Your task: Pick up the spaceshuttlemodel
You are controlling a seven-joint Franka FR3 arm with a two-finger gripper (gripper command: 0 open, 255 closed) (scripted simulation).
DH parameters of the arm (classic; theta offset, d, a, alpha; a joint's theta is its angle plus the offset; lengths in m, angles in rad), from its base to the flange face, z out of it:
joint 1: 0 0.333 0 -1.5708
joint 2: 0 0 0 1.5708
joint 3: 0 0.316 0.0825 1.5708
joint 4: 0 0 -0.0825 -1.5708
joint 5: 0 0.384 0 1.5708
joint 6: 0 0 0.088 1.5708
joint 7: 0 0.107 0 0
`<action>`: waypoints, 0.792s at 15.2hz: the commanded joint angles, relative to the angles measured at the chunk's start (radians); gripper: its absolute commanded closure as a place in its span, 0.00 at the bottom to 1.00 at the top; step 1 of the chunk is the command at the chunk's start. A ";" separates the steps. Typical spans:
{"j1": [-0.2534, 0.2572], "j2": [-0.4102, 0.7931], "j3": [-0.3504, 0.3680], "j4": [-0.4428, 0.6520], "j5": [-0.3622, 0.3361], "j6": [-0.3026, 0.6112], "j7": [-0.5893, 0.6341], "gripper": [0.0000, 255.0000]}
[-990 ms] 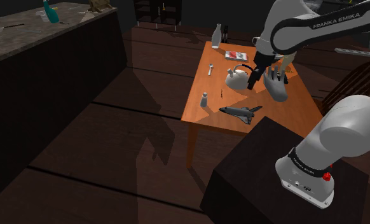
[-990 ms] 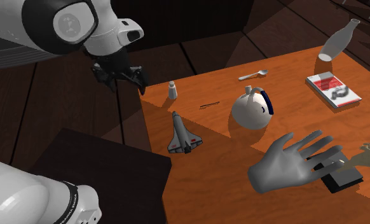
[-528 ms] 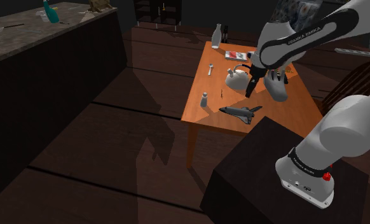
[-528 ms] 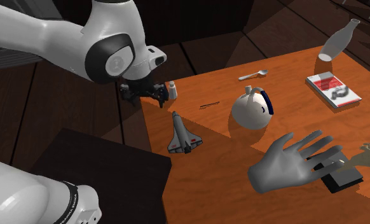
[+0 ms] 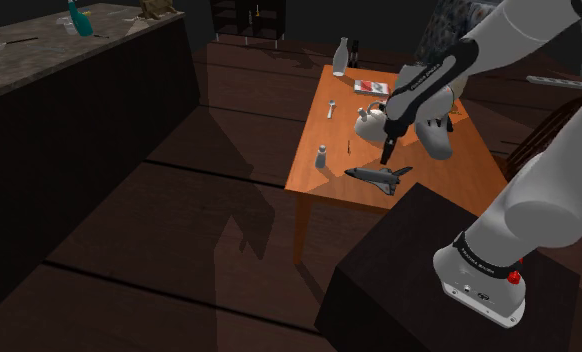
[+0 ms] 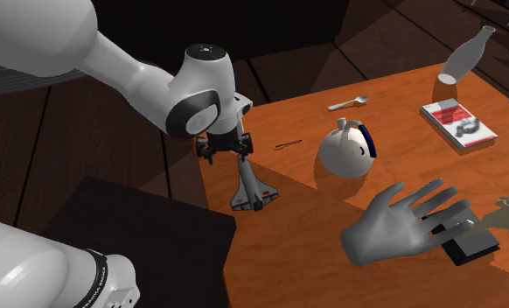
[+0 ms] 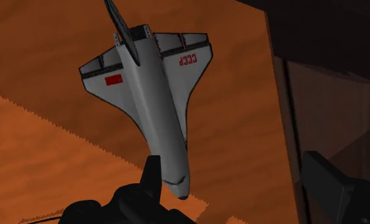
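Space shuttle model [image 7: 155, 95]: "CCCP" in red letters on one wing [image 7: 189, 67]; a plain red rectangle [image 7: 114, 80] on the other wing.
Arm's dark forearm [image 5: 427, 77]: a line of pale lettering, too small to read.
Dark band [image 5: 482, 262] at the arm's base: small lettering, unreadable.

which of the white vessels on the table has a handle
The round jug: a dark curved handle runs up from its top. The tall bottle and the small shaker have none.
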 commanded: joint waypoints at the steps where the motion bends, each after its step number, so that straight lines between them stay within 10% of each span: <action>1: -0.012 0.115 0.009 0.047 0.104 0.053 -0.127 0.00; 12: -0.215 0.491 0.201 0.259 0.321 0.186 -0.434 0.00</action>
